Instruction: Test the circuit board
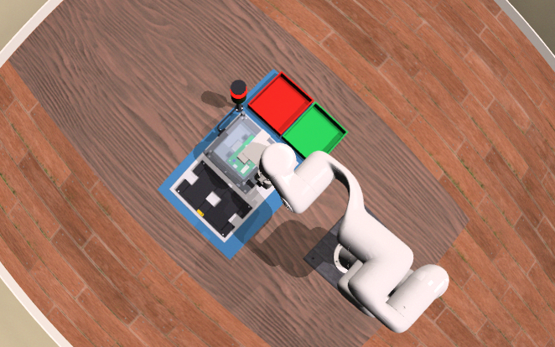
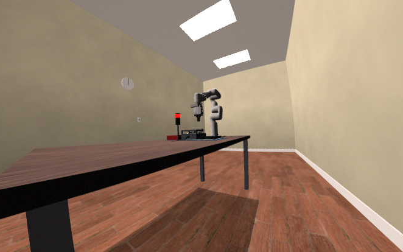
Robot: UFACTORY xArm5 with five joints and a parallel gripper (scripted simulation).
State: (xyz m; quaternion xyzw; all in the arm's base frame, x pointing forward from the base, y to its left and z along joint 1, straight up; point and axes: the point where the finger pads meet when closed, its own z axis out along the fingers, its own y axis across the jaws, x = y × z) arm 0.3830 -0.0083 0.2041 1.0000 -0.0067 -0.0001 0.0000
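The fingers [image 2: 198, 119] are closed tight with nothing between them, hanging point-down in the air above the tester [image 2: 192, 134], apart from it as the exterior view shows. From the top view the white wrist of the arm [image 1: 355, 224] covers them and overlaps the tester's near corner. Under the tester's see-through lid [image 1: 231, 140], which lies down over the fixture, the green circuit board [image 1: 241, 162] rests flat inside; its white connector cannot be made out clearly beneath the lid and the wrist. Just beside the tester, on the side away from the bins, the black tray [image 1: 212, 200] sits in its pale frame, both on a blue mat [image 1: 227, 248]. At the tester's far corner the signal light [image 2: 177, 116] stands on its thin black post and glows red. The red bin [image 1: 280, 103] and the green bin [image 1: 313, 132] sit touching side by side, just beyond the tester, the red one nearer the light. All of this stands at one end of the long dark wooden counter [image 2: 102, 156], with the arm's dark base plate [image 1: 316, 254] near the mat.
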